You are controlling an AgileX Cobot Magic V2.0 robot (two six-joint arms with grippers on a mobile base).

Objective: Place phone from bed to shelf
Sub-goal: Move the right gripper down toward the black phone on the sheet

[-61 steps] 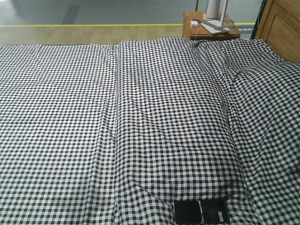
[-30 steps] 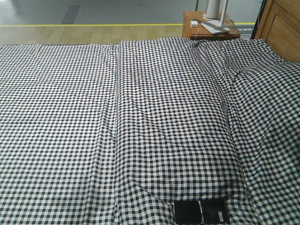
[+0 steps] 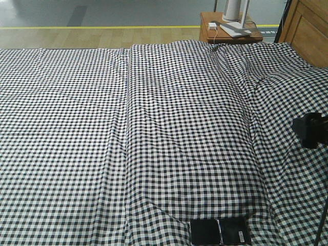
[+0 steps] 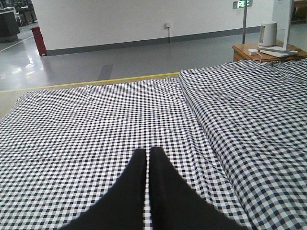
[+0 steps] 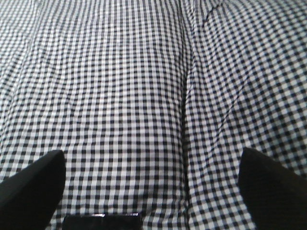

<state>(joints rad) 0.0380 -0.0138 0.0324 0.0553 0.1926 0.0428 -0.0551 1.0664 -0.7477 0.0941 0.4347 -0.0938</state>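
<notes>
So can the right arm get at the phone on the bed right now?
Probably yes. The right gripper is open above the bed, and the phone lies flat on it, showing between the spread jaws, with nothing on top of it or in the way.

A small reddish-brown desk point(image 3: 204, 34) carries a white cylinder point(image 3: 231, 9) at its back, a flat white slab point(image 3: 237, 31) in front of that, and a small white box point(image 3: 212, 25) with a cable near its left edge. Just right of the desk stands a light wooden panel point(image 3: 307, 25), and left of the desk a yellow line point(image 3: 102, 27) crosses the floor. Far left of the desk a red bin point(image 4: 39, 40) stands by the white wall, and a green sign point(image 4: 242, 4) hangs high above the desk.
</notes>
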